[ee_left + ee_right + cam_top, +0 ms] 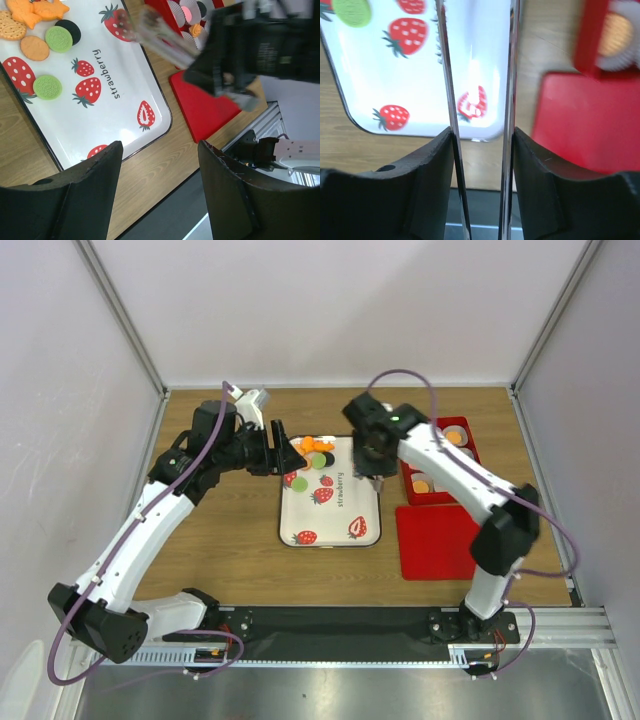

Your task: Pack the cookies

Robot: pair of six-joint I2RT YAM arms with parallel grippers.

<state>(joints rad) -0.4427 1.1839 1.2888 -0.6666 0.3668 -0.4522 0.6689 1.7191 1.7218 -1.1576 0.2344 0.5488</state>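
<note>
clearly, the left gripper (160, 147) hung wide apart near the cookies (59, 39) on the tray (127, 115), while the right gripper (482, 132) was clamped on tongs (446, 75).

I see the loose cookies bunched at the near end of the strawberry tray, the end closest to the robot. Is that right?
Not quite. The cookies are bunched at the far end of the strawberry tray, the end away from the robot. The top view shows it.

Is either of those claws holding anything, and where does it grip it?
The right gripper pinches a pair of tongs across both arms; the left gripper holds nothing.
</note>
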